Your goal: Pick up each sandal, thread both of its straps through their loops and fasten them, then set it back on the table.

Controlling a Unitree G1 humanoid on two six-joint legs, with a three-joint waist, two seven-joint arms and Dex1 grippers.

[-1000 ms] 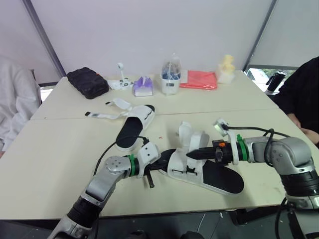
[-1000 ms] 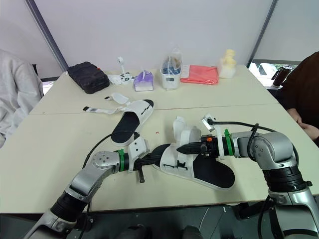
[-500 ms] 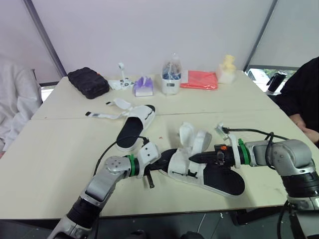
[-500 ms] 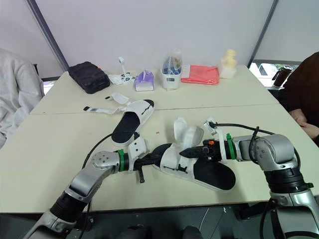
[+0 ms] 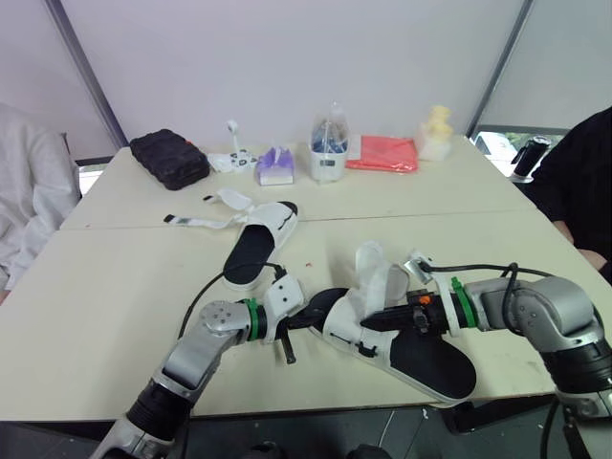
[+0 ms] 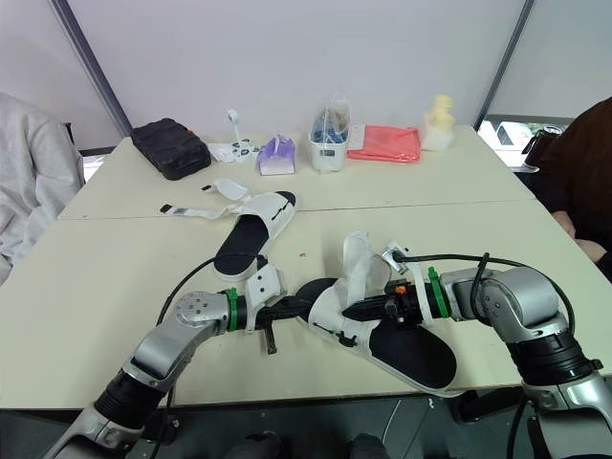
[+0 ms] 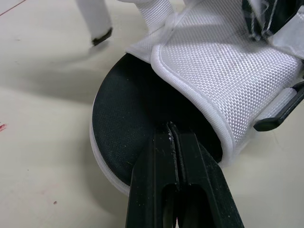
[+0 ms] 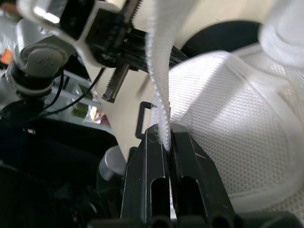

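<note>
Currently: right claw [image 8: 164,135] clenched on the white strap [image 8: 159,71]; left claw [image 7: 173,130] pinched closed against the near sandal [image 5: 421,354].

I see the strap run up between the right fingers, rising above the white mesh upper [image 8: 228,109], lower centre of the head view. Left fingertips are together, touching the black footbed at the sandal's leftward end, just beside the upper. The sandal slants toward lower right on the table [image 5: 105,287], near its front edge. Second sandal [image 5: 256,244] lies centre left, well apart, its loose straps [image 5: 206,222] splayed left. Upper centre, along the far edge: black case [image 5: 169,158], tissue pack [image 5: 275,164], white container [image 5: 327,158], red cloth [image 5: 382,155], pale figurine [image 5: 437,129].
</note>
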